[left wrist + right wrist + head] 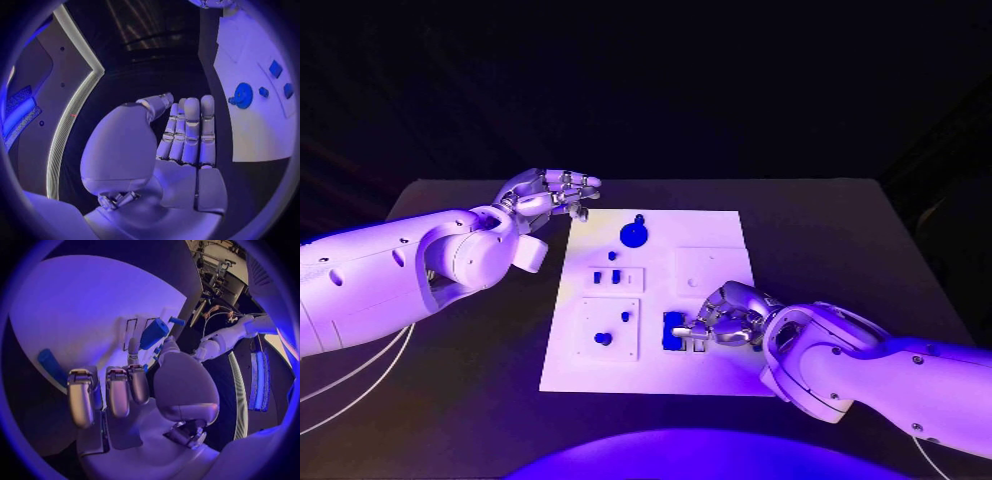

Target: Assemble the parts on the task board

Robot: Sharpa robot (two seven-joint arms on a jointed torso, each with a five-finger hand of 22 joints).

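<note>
**Right hand on a blue part at the board's near edge**

Head view: white task board (711,235) at table centre. Right hand (728,318) at five o'clock of the board, pinching a blue part (674,331). Left hand (548,193) at ten o'clock, off the board's corner, fingers nearly straight, holding nothing.

Left wrist view: fingers (191,131) held straight and close together, holding nothing.

Right wrist view: blue part (153,333) at the fingertips. Probably light, rigid, smooth plastic; best pinched across its flat sides.

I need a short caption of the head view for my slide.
Right robot hand grips a blue part on the white task board; left robot hand hovers open beside it.
</note>
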